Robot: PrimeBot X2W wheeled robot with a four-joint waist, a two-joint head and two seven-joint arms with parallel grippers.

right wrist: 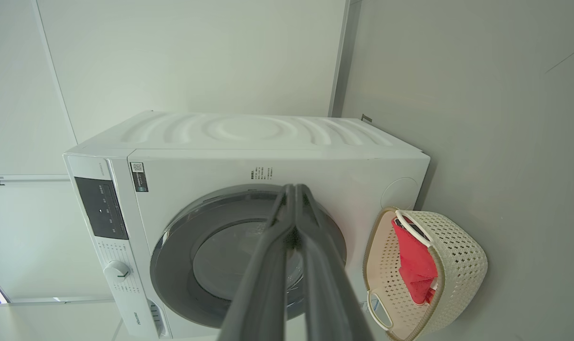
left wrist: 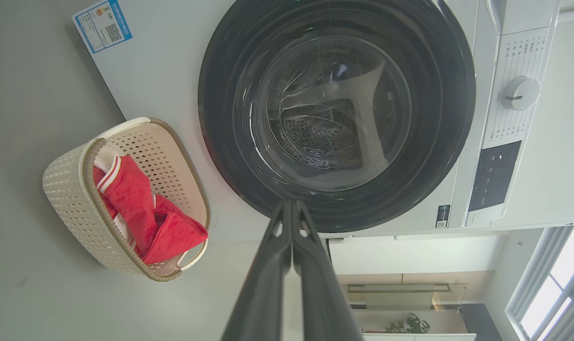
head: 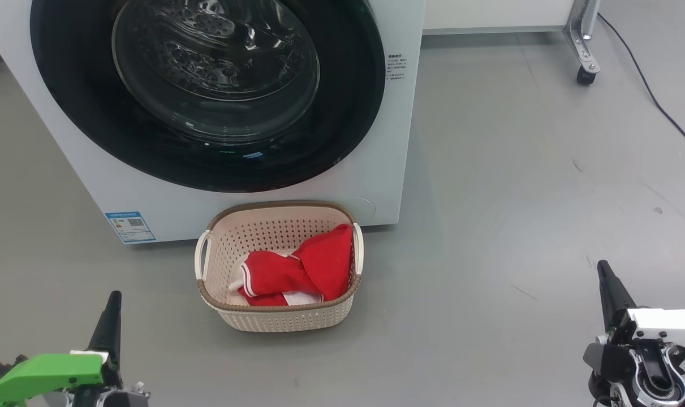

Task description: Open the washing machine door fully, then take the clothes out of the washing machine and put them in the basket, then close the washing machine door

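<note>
Two dark-fingered arms, mismatched shells
The left gripper [head: 114, 302] has long black tapered fingers [head: 107, 332] and a bright green cover [head: 48, 372] — the right gripper [head: 604, 274] a white housing [head: 667, 324] over a black-and-silver joint [head: 653, 381] with small screws.

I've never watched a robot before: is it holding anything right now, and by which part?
Nothing. The left gripper and right gripper are both shut and empty; the clothes lie in the basket.

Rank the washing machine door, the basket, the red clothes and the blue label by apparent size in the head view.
1. washing machine door, largest even with its top cropped by the frame
2. basket
3. red clothes, lying inside the basket
4. blue label
</note>
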